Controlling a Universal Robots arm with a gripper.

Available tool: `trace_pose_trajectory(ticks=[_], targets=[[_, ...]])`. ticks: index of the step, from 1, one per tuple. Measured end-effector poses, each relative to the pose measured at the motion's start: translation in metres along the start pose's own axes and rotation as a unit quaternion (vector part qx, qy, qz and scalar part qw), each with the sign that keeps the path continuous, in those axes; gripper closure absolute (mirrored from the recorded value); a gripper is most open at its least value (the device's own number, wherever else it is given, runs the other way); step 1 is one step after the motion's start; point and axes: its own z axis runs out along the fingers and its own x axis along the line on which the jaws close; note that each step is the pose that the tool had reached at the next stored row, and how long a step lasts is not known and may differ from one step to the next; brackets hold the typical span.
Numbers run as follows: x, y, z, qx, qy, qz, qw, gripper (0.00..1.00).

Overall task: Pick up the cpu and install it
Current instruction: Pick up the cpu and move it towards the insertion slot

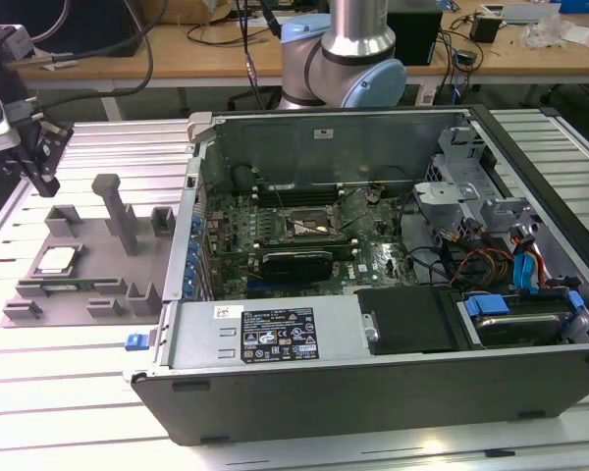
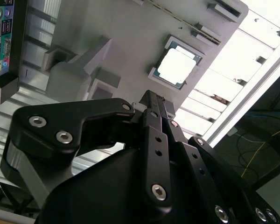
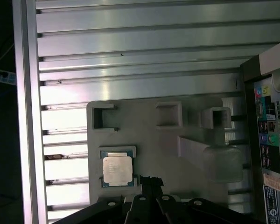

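Jaws clenched, empty, near one silvery-white square cpu (image 3: 117,169) seated in one grey fixture tray (image 3: 163,149) on ribbed aluminium surface (image 3: 130,46) beside one grey computer case (image 1: 373,392).

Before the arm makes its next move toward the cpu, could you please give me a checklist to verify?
1. The cpu lies flat in its recess on the grey tray: ok.
2. The claw is apart from the cpu: ok.
3. The claw is lined up over the cpu: cannot tell.
4. The computer case lies open: ok.
5. The socket is empty and ready: cannot tell.
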Motion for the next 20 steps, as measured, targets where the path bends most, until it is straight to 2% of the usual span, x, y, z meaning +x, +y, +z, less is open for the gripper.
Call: trace_pose_trajectory(ticks=[7, 10, 20], targets=[[0.0001, 0.0, 0.0001, 0.0, 0.0, 0.0, 1.0, 0.89], [0.001, -0.0001, 0.0015, -0.0001, -0.0012, 0.0, 1.0, 0.89], [0.011, -0.0014, 0.014, -0.0004, -0.0051, 0.0, 1.0, 0.89]])
